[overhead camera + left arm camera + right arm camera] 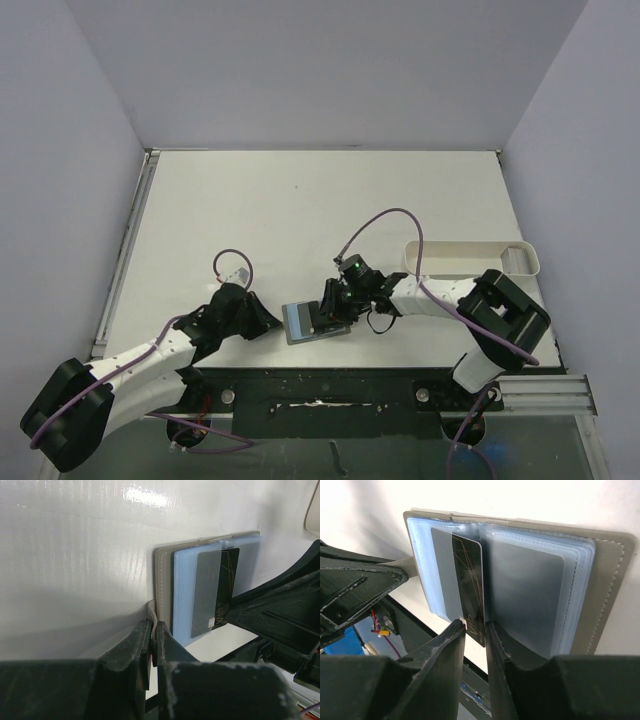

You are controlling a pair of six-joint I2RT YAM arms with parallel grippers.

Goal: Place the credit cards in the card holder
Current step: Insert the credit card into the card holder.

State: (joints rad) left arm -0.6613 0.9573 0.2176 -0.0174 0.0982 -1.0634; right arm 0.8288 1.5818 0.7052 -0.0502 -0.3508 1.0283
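Grey-olive card holder (305,322) lies open on the bench (300,200), with my left claw (154,637) clamped shut on its clasp tab (152,612). My right claw (476,630) stands slightly parted around the near end of a black card (470,575) that sits part-way into a blue sleeve (182,595). So I reckon we're mid-insert, and next is nudging it fully home without shoving the holder.

In the top view the black right gripper (328,312) hides the right half of the grey-olive folding wallet (298,322); its contents are too small to tell.
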